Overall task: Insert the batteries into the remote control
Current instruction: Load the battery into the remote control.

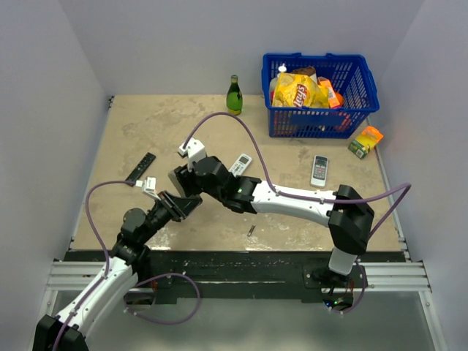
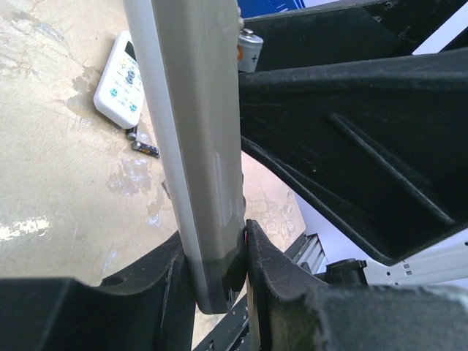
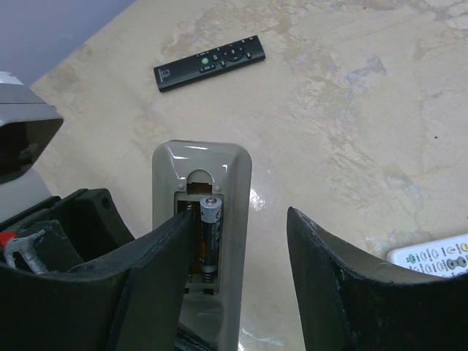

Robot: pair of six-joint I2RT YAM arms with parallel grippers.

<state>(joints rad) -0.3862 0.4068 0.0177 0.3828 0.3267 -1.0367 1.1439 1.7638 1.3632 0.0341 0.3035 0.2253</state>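
- The left gripper (image 2: 216, 241) is clamped on the bottom end of the remote control (image 2: 197, 146), holding it roughly level with its long axis running sideways from the fingers.
- Its open bay (image 3: 201, 191) faces the right gripper (image 3: 241, 219), with one battery (image 3: 210, 234) lying lengthwise inside.
- The right gripper's fingers stand apart, straddling the remote, one just beside that battery.
- Spare batteries (image 2: 144, 146) lie on the table (image 2: 58, 205) beside a white remote (image 2: 121, 80).
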